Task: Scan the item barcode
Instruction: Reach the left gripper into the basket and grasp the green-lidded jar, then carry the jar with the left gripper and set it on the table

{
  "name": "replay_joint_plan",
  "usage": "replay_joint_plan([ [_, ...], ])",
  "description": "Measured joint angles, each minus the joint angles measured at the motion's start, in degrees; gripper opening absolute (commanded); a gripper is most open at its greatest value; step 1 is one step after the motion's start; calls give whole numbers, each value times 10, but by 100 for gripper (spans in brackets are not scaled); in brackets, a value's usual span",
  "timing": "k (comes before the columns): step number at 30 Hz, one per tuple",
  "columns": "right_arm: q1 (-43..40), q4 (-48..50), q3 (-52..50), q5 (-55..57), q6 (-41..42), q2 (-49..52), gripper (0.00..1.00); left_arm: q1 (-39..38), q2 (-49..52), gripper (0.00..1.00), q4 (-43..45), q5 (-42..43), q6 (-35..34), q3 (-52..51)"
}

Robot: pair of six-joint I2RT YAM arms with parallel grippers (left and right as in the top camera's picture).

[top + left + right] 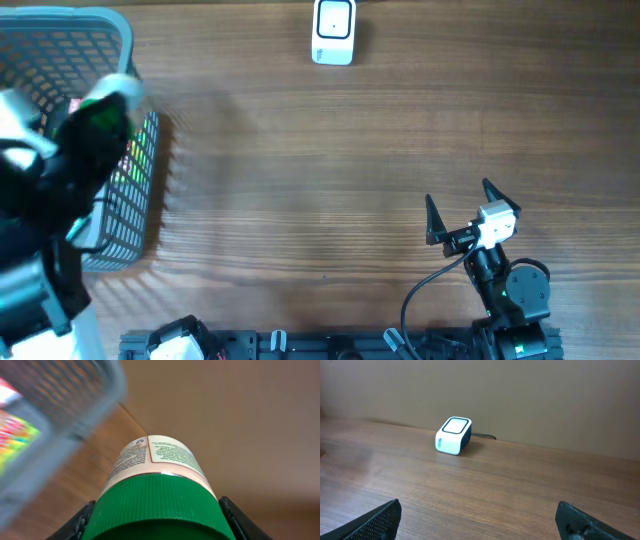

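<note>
My left gripper (159, 522) is shut on the ribbed green cap of a cream bottle (157, 460) with a printed label. Seen from above, the green cap (105, 118) sits at the right rim of the grey basket (110, 25), with the left arm above it. The white barcode scanner (334, 30) stands at the far edge of the table, and shows in the right wrist view as a small white box (453, 436). My right gripper (460, 200) stands open at the front right, nothing between its fingers (377, 519).
The grey mesh basket (75, 415) holds colourful packets (135, 160) at the left. A thin cable (485, 436) runs from the scanner's back. Bare wooden table (320, 180) lies between the basket, the scanner and the right arm.
</note>
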Motion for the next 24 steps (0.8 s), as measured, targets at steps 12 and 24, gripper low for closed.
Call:
replay_joint_plan([
  [12,0,0,0,0,0,0,100,-429,293,40,23,-128,-20,3],
  [24,0,0,0,0,0,0,100,-485,477,46,-8,-269,-17,3],
])
